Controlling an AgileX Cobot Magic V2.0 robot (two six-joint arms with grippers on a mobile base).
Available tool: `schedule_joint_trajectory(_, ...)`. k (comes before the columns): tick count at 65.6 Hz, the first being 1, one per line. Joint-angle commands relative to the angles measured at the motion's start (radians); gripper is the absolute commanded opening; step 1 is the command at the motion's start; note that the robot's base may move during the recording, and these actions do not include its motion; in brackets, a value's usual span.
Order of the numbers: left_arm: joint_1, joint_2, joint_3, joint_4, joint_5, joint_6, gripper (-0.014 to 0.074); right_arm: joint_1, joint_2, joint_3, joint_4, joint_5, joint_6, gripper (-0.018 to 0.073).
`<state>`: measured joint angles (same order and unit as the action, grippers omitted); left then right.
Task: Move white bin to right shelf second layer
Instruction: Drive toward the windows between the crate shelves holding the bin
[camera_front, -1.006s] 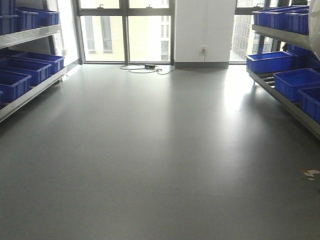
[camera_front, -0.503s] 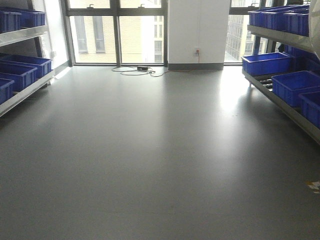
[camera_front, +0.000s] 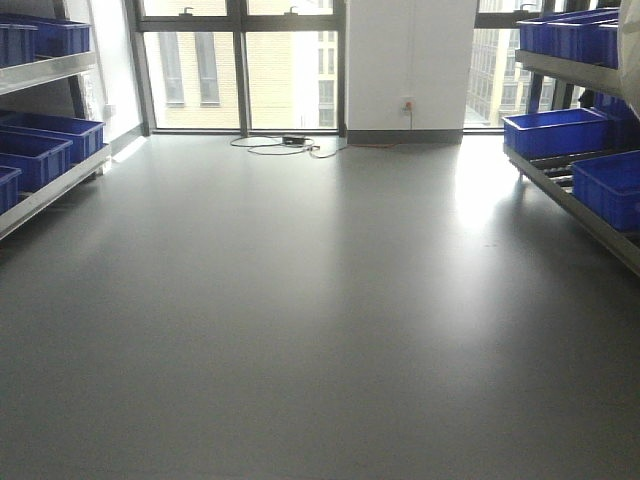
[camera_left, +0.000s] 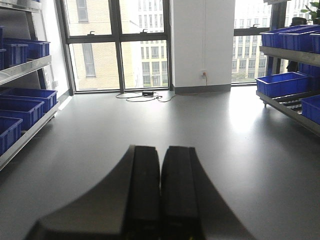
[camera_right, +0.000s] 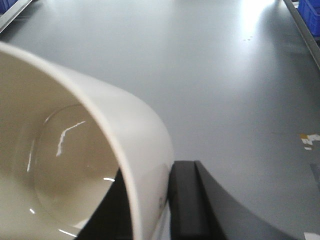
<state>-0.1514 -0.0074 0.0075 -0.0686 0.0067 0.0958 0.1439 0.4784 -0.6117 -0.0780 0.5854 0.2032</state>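
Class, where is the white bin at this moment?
The white bin fills the lower left of the right wrist view, its wall clamped in the right tool, with grey floor beyond it.

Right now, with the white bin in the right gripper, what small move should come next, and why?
Probably turn the base leftward, away from the right shelf, with the right gripper shut on the white bin: the shelf sits at the front view's edge, with open floor to its left.
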Motion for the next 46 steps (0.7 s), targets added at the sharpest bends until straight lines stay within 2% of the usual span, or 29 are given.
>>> schedule_joint_trajectory(1, -0.002, -0.013, 0.033, -0.005, -0.087, -0.007, 0.0085, -0.005, 0.002, -0.031, 0.000, -0.102, -0.001, 0.0024)
schedule_joint_trajectory(46, -0.002, -0.013, 0.033, -0.005, -0.087, -0.007, 0.0085, -0.005, 0.002, -0.031, 0.000, -0.102, -0.001, 0.0024)
